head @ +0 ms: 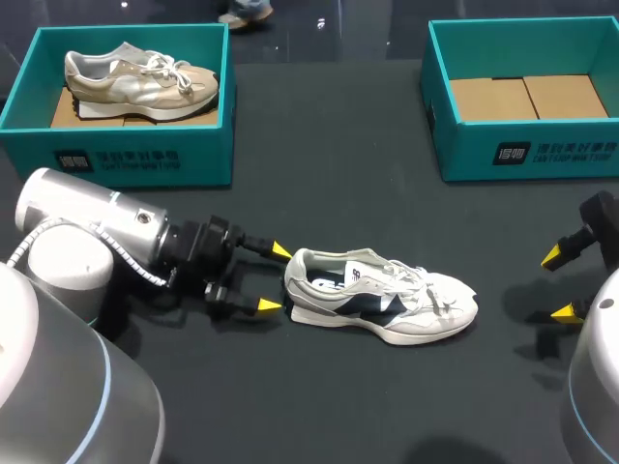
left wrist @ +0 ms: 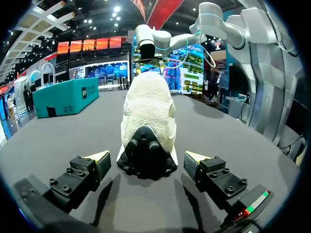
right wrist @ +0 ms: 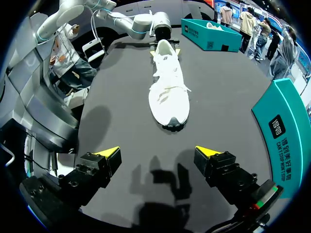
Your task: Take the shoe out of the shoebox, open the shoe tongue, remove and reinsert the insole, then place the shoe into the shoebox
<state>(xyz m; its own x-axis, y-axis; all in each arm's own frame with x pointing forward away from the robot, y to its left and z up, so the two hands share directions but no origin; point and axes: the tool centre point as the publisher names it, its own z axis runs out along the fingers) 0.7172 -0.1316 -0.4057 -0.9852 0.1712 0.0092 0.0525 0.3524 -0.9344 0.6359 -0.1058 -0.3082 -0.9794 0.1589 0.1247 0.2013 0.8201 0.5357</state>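
The left gripper [head: 274, 278] stands wide open, its yellow tips just beside the heel of the white-and-navy shoe [head: 387, 304], which lies on the dark table [head: 329, 193]. The right gripper [head: 557, 284], also wide, sits well beyond the toe.

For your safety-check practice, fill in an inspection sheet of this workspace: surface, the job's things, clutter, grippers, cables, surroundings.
Surface: dark table, flat.
Job's things: white shoe stands on its sole on the table between the grippers, toe toward the right gripper; right box holds no shoe.
Clutter: left box holds a beige shoe.
Grippers: left gripper open, fingers either side of the white shoe's heel, not touching; right gripper open, apart from the toe.
Cables: pale cable along the left arm.
Surroundings: nobody reaches over the table.
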